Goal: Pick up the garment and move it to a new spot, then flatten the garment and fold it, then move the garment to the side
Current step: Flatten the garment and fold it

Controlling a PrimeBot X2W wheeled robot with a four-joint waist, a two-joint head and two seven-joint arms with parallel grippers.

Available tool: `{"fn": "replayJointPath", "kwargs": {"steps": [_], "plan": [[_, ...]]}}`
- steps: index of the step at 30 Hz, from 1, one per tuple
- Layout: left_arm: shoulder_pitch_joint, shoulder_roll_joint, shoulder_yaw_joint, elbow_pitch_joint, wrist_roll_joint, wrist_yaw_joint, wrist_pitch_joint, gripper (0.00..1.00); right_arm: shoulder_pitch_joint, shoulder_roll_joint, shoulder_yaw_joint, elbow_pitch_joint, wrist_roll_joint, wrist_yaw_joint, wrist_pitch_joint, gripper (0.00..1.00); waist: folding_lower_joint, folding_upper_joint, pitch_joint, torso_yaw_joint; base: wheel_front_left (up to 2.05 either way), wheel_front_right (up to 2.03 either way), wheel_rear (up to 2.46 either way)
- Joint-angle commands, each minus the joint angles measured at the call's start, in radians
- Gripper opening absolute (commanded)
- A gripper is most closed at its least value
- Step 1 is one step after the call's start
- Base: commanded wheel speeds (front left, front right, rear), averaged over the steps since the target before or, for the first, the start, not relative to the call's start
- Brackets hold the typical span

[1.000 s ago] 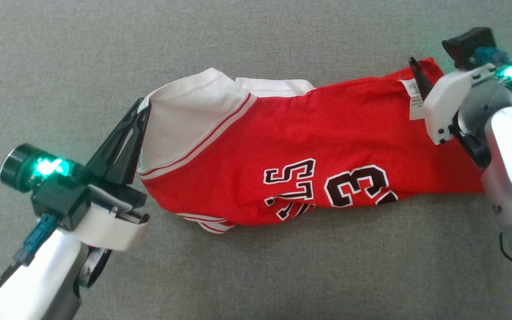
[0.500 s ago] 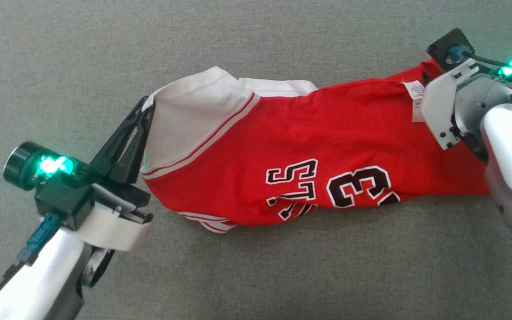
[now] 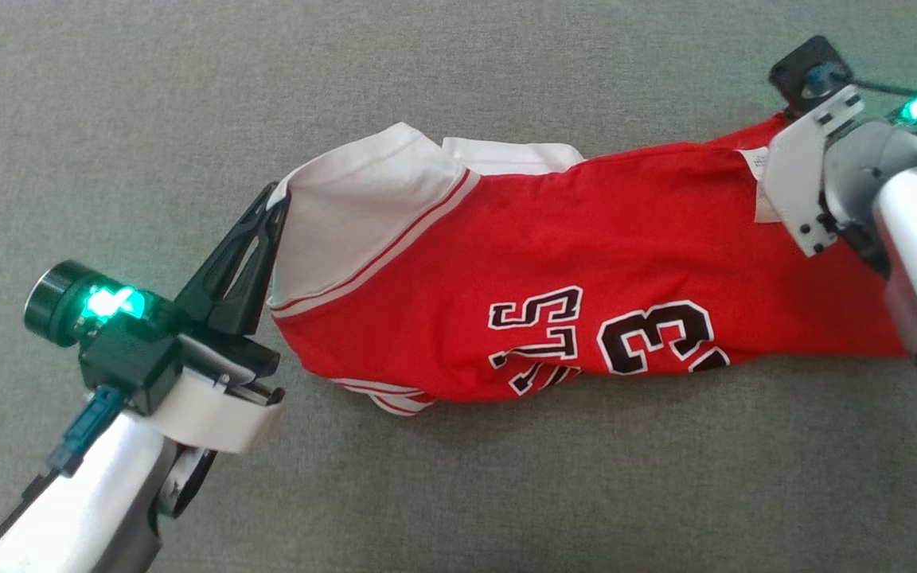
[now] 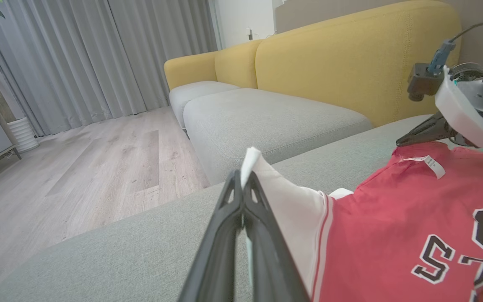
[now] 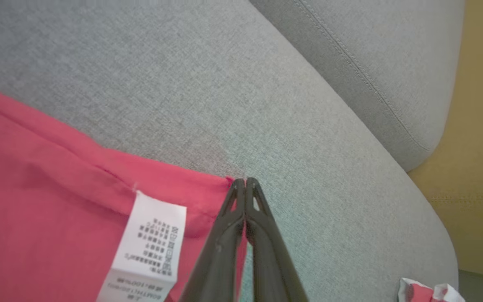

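Jaws clamped: left gripper [image 4: 241, 178] on the white sleeve [image 3: 355, 215], right gripper [image 5: 245, 182] on the red hem [image 5: 170, 178] of the garment [image 3: 586, 263]; raising both evenly should keep it taut.

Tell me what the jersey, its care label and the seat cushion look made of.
The jersey: soft matte knit, perhaps cotton or polyester; it drapes and creases. The care label: thin white fabric tape, printed, bending freely. The seat cushion: grey woven upholstery, matte, with visible weave.
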State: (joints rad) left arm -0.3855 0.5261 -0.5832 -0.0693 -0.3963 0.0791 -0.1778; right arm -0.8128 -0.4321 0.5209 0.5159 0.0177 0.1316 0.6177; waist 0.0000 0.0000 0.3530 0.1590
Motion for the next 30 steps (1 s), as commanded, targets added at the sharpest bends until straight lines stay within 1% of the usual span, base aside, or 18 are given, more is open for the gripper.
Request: {"fn": "replayJointPath", "kwargs": {"steps": [1, 3, 6, 8, 9, 12, 15, 18, 22, 24, 26, 29, 30], "plan": [[-0.049, 0.027, 0.04, -0.024, -0.002, 0.001, -0.008, 0.0, -0.017, -0.015, -0.008, -0.034, 0.011, -0.001, 0.005, 0.0, 0.0, 0.0, -0.001, 0.0, 0.0, 0.0, 0.0], [-0.051, 0.026, 0.042, -0.019, -0.004, 0.001, -0.014, 0.0, -0.006, -0.023, -0.044, -0.041, 0.037, -0.001, -0.008, 0.0, 0.0, 0.0, -0.002, 0.0, 0.0, 0.0, 0.0], [-0.054, 0.027, 0.05, -0.017, -0.006, 0.002, -0.028, 0.0, 0.033, -0.011, -0.151, -0.056, 0.147, -0.001, -0.043, 0.0, 0.0, 0.0, -0.008, -0.002, 0.0, 0.0, 0.0], [-0.056, 0.032, 0.06, -0.017, -0.006, 0.002, -0.039, 0.0, 0.067, 0.012, -0.24, -0.082, 0.268, -0.001, -0.07, 0.0, 0.0, 0.0, -0.014, -0.006, 0.0, 0.0, 0.0], [-0.061, 0.038, 0.074, -0.019, -0.006, 0.002, -0.051, 0.0, 0.1, 0.028, -0.322, -0.125, 0.406, -0.001, -0.095, 0.0, 0.0, 0.0, -0.022, -0.012, 0.0, 0.0, 0.0], [-0.069, 0.043, 0.111, -0.032, -0.02, 0.0, -0.068, 0.0, 0.146, 0.013, -0.421, -0.194, 0.571, -0.001, -0.108, 0.0, 0.0, 0.0, -0.036, -0.028, 0.0, 0.0, 0.0], [-0.08, 0.033, 0.162, -0.063, -0.072, -0.027, -0.078, 0.0, 0.189, 0.006, -0.512, -0.261, 0.743, -0.001, -0.104, 0.0, 0.0, 0.0, -0.052, -0.045, 0.0, 0.0, 0.0], [-0.1, 0.024, 0.227, -0.095, -0.147, -0.071, -0.082, 0.0, 0.23, -0.011, -0.587, -0.325, 0.859, -0.001, -0.102, 0.0, 0.0, 0.0, -0.074, -0.06, 0.0, 0.0, 0.0], [-0.141, 0.037, 0.3, -0.134, -0.249, -0.136, -0.083, 0.0, 0.269, -0.03, -0.658, -0.424, 0.958, -0.001, -0.091, 0.0, 0.0, 0.0, -0.11, -0.082, 0.0, 0.0, 0.0], [-0.163, 0.055, 0.324, -0.151, -0.295, -0.151, -0.063, 0.0, 0.292, -0.06, -0.666, -0.47, 0.954, -0.001, -0.072, 0.0, 0.0, 0.0, -0.127, -0.094, 0.0, 0.0, 0.0], [-0.172, 0.077, 0.337, -0.167, -0.338, -0.158, -0.022, 0.0, 0.321, -0.09, -0.631, -0.513, 0.923, -0.001, -0.033, 0.0, 0.0, 0.0, -0.138, -0.11, 0.0, 0.0, 0.0], [-0.147, 0.121, 0.34, -0.187, -0.363, -0.15, 0.051, 0.0, 0.351, -0.087, -0.56, -0.566, 0.901, -0.001, 0.021, 0.0, 0.0, 0.0, -0.138, -0.132, 0.0, 0.0, 0.0], [-0.128, 0.133, 0.338, -0.194, -0.365, -0.142, 0.072, 0.0, 0.358, -0.081, -0.534, -0.579, 0.896, -0.001, 0.033, 0.32, 0.0, 0.0, -0.134, -0.135, 0.0, 0.0, 0.0]]}}
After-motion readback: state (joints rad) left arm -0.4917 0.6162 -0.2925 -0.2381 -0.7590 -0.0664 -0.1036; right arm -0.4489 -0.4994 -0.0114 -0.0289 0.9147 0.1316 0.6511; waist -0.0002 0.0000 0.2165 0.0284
